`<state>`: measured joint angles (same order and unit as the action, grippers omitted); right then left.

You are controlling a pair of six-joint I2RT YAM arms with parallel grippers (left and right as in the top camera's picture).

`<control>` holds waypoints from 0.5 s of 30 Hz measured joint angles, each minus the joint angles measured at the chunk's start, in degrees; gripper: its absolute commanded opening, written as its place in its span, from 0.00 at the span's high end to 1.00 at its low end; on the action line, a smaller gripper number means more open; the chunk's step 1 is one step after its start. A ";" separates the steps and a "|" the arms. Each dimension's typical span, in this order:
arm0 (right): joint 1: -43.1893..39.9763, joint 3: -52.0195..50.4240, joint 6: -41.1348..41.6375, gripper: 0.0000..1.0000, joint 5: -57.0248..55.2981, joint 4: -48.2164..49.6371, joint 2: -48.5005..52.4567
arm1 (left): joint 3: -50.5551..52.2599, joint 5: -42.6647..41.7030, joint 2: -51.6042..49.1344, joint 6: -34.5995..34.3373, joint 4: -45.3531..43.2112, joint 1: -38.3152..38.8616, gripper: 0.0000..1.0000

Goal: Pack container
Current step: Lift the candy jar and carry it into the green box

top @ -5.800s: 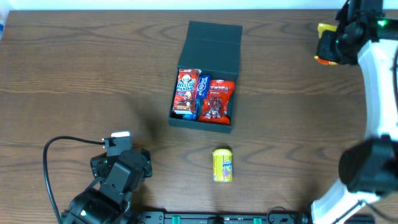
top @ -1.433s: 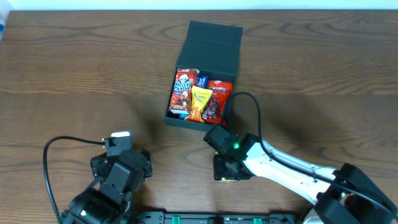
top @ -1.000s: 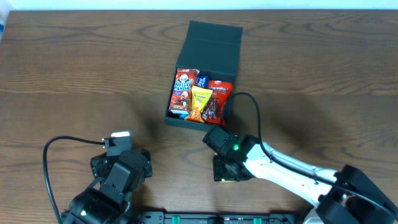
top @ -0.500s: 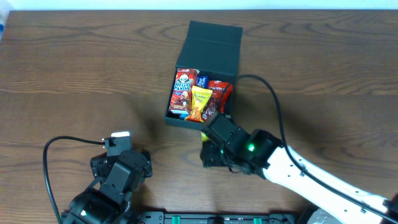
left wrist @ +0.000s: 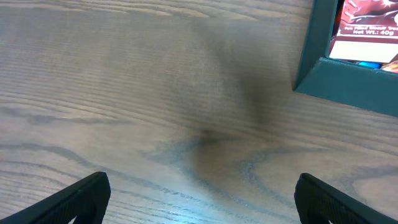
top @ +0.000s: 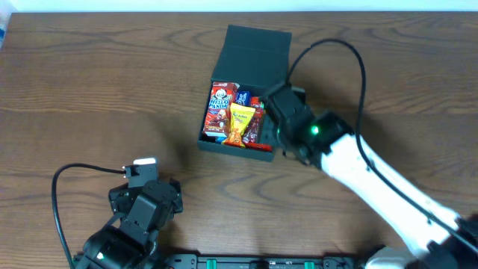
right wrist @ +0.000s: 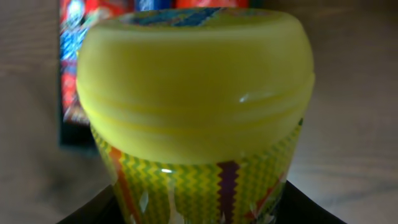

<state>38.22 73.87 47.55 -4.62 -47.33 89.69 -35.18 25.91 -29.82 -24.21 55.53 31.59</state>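
Container (top: 254,56) sits mid-table, toward the far edge: dark teal-black, matte, square, with its hinged flap laid open on the far side. Overhead, we count four items already inside. A Hello Panda box (top: 222,112) is on the left, a blue packet (top: 243,97) sits behind, a yellow packet (top: 240,123) lies on top in the middle, and a red packet (top: 255,131) on the right is part-hidden by the right gripper (top: 278,112), which hangs over the container's right wall. We see no loose snack on the table (top: 97,82). Left wrist: the left gripper (left wrist: 202,199) is parked low with its jaws spread wide and nothing between them. We see only bare wood and the container's near-left corner at upper right, well apart from the fingers. Right wrist: the claw is clamped on a yellow-capped tube (right wrist: 196,93) that fills the view, with packets and the dark wall visible behind it. Our read is that packing is mostly done. What's left is to drop the tube in, likely on top since the floor looks full, then fold the flap shut. We can't tell whether the flap will clear the stack.
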 measured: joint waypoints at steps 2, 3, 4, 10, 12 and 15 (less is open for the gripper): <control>-1.60 1.64 -0.70 0.91 0.37 0.00 2.51 | 0.00 0.00 0.00 0.00 -0.02 0.00 0.04; -2.29 2.43 -0.92 0.91 0.70 0.00 3.74 | 0.00 0.00 0.00 0.00 0.00 0.00 0.05; -2.71 2.97 -0.98 0.90 0.98 0.00 4.68 | 0.00 0.00 0.00 0.00 0.00 0.00 0.04; -3.08 5.75 -0.96 0.90 4.68 1.03 10.60 | 0.00 0.00 0.00 0.00 0.00 0.00 0.04; -3.10 5.92 -0.90 0.93 6.49 1.36 12.52 | 0.00 0.00 0.00 0.00 0.00 0.00 0.04; -3.10 5.92 -0.61 0.94 7.93 1.31 15.41 | 0.00 0.00 0.00 0.00 -0.02 0.00 0.04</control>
<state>35.11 79.79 46.94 3.31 -46.02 105.10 -35.18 25.91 -29.82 -24.21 55.51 31.59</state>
